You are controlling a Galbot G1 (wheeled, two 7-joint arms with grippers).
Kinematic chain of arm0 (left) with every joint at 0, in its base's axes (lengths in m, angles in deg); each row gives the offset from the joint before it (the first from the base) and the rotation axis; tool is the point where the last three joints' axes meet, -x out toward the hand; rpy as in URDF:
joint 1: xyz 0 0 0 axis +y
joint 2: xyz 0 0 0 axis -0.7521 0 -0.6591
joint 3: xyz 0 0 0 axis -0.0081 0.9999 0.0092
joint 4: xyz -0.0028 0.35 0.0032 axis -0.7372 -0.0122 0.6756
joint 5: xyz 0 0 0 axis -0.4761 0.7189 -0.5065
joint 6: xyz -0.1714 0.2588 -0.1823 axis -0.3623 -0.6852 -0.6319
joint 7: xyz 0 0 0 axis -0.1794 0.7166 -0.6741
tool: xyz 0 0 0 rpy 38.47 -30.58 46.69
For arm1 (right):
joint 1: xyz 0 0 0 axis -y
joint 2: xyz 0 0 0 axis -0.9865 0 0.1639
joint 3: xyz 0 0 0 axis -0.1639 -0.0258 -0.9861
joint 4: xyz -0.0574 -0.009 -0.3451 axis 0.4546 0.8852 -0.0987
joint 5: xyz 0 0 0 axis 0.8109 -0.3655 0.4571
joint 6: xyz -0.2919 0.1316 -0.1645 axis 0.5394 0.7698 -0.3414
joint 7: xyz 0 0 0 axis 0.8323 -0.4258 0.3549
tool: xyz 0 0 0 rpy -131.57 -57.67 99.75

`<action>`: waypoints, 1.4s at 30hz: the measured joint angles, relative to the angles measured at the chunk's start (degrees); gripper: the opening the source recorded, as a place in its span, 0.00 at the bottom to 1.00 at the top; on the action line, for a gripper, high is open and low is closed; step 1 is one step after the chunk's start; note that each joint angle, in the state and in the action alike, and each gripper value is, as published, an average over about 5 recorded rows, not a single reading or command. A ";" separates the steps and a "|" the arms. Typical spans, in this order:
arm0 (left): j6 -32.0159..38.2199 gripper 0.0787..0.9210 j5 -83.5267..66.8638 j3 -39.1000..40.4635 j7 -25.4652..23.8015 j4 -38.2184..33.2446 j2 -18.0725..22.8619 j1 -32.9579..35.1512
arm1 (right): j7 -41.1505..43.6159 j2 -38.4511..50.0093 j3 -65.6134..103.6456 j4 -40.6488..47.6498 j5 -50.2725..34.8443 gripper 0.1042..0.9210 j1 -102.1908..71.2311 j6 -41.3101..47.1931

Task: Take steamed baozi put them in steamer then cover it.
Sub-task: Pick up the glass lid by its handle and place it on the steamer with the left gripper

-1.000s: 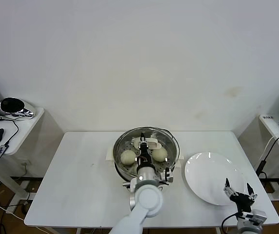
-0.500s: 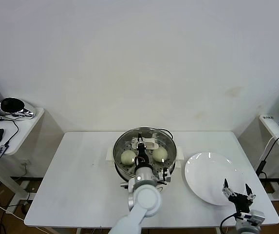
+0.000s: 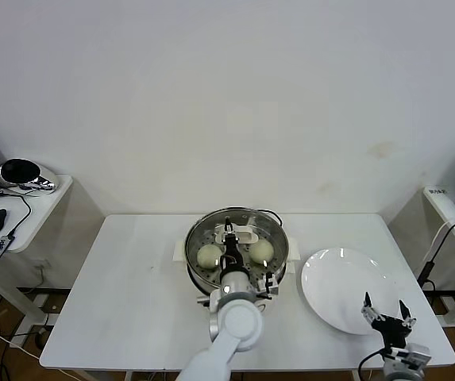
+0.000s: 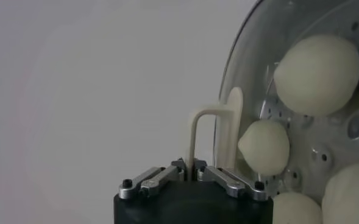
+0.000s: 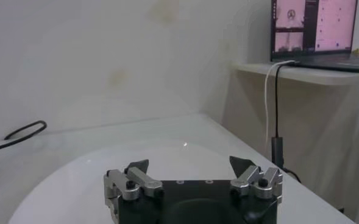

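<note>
Here my left gripper (image 3: 229, 236) was over the middle of the steamer (image 3: 237, 275), its jaws pinched tight on the cream-white oblong handle (image 4: 211, 135) of the cover (image 3: 281, 236). The clear glass lid with its metal rim lay across the top of the shiny stainless-steel pot, which stood on the white table (image 3: 132, 294) on its white base. Through the glass, in the head view, I could make out 2 steamed baozi (image 3: 210, 255) on the perforated tray, 1 on either side of my wrist; my left wrist view caught 4 cream-white buns behind the lid, the largest of them (image 4: 317, 73) high against the rim. Whether the cover's rim sat fully down all round the pot I could not tell. My right gripper (image 3: 386, 316) was at the near right edge of the table, well apart from the steamer, with its jaws spread wide and nothing between them. It hung over the near edge of the flat white plate (image 3: 330, 278), which lay just beside the steamer on its right. A black cable (image 5: 14, 133) curled on the table beyond the plate.
</note>
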 measured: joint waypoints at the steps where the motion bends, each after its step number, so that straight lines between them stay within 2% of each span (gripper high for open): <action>1: 0.00 0.08 -0.09 -0.04 0.06 0.07 0.00 0.00 | 0.00 -0.04 -0.04 -0.01 0.04 0.88 0.00 -0.01; 16: 0.01 0.10 -0.88 -0.20 -0.37 -0.36 -0.08 -0.13 | 0.03 -0.26 -0.16 0.01 0.30 0.88 -0.02 -0.18; 37: 0.01 0.80 -4.45 1.39 -3.89 -7.12 -2.11 1.50 | 0.08 -0.34 -0.39 0.50 0.57 0.88 -0.01 -0.44; 42: 0.01 0.88 -5.40 2.09 -5.32 -9.59 -2.66 2.48 | 0.08 -0.44 -0.44 0.52 0.65 0.88 -0.02 -0.46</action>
